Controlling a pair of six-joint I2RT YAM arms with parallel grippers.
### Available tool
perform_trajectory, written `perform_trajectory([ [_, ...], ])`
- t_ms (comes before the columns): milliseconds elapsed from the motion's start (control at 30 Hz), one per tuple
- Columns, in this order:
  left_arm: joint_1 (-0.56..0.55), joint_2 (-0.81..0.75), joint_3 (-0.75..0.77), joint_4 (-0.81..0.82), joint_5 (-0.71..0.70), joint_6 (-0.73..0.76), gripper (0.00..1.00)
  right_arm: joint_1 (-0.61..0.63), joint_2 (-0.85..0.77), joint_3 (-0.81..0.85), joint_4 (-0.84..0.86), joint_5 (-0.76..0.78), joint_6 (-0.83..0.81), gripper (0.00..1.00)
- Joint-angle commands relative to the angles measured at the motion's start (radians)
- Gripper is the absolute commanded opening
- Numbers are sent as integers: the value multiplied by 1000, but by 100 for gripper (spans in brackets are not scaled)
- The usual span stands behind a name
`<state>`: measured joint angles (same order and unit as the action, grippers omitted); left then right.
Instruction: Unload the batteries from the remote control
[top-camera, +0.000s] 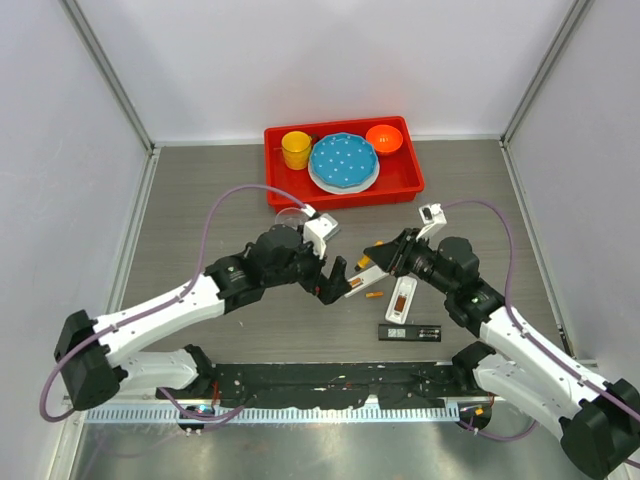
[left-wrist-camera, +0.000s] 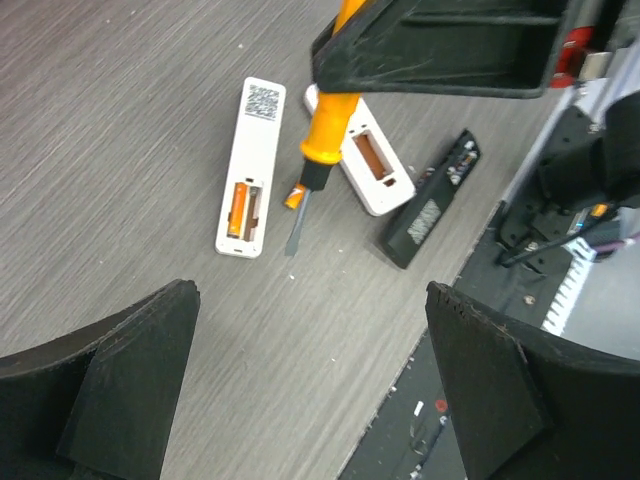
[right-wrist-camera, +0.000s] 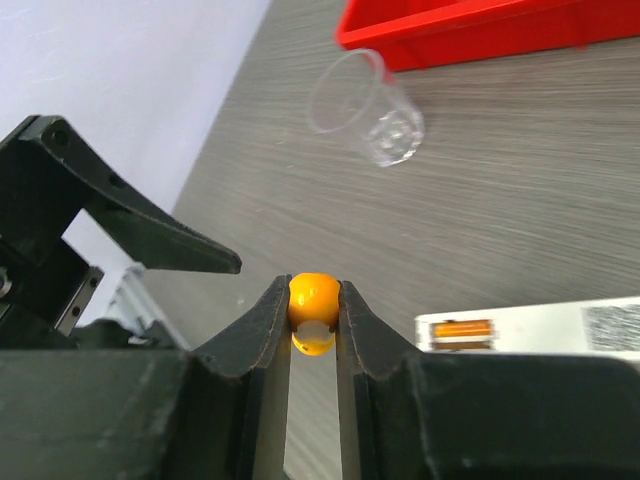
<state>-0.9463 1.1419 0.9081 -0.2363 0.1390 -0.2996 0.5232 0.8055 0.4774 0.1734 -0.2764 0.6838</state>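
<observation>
Battery (left-wrist-camera: 237, 208) sits in remote (left-wrist-camera: 250, 150); right tool (right-wrist-camera: 313, 300) pinches screwdriver (left-wrist-camera: 325, 130).

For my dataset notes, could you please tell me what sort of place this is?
Probably a robotics lab test cell: plain white walls enclose a grey wood-grain table, the left arm and right arm are bolted at its near edge, and a red tray holds dishes.
</observation>
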Motion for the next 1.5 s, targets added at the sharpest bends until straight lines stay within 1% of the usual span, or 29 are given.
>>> perform_trajectory([
  [0,0,134,-3,87,-58,48,99,-3,-31,47,-110,207,-133,1],
  [67,0,191,-2,138,-52,68,97,-5,-19,49,-130,265,-156,1],
  [133,-11,268,-8,178,-55,89,97,-5,0,53,-130,273,-164,1],
  [200,-17,336,-9,221,-65,120,96,-5,37,55,-130,319,-161,1],
  [267,-31,375,-15,233,-67,149,96,-5,72,58,-115,336,-155,1],
  [300,-35,399,-20,261,-64,158,96,-11,81,59,-109,336,-152,1],
  [433,-46,459,-23,281,-68,183,96,-20,126,58,-57,324,-133,1],
  [533,-46,518,-8,281,-82,189,96,-35,156,58,-29,293,-107,1],
  [633,-48,576,32,256,-75,201,93,-52,182,58,-15,270,-81,1],
  [667,-46,587,46,250,-78,206,90,-55,185,56,-9,252,-76,1],
  [733,-46,599,55,239,-102,212,86,-63,190,46,15,244,-64,1],
  [767,-46,605,57,239,-107,217,81,-66,193,43,23,240,-61,1],
  [900,-45,607,51,250,-122,229,75,-71,210,38,46,221,-59,1],
  [933,-43,607,49,258,-122,231,69,-71,213,38,52,220,-59,1],
  [1000,-37,613,55,256,-105,232,61,-74,222,33,64,220,-59,1],
  [1033,-36,614,58,247,-101,232,54,-74,225,30,67,221,-59,1],
  [1133,-32,613,58,239,-104,234,35,-72,233,32,71,232,-67,1],
  [1200,-28,595,45,239,-86,232,28,-72,242,30,74,243,-76,1],
  [1233,-25,591,32,255,-78,228,22,-72,244,29,74,246,-82,1],
  [1367,-16,595,37,242,-84,226,13,-72,261,17,90,263,-99,1],
  [1467,-11,590,32,245,-81,223,9,-72,291,21,92,264,-118,1],
])
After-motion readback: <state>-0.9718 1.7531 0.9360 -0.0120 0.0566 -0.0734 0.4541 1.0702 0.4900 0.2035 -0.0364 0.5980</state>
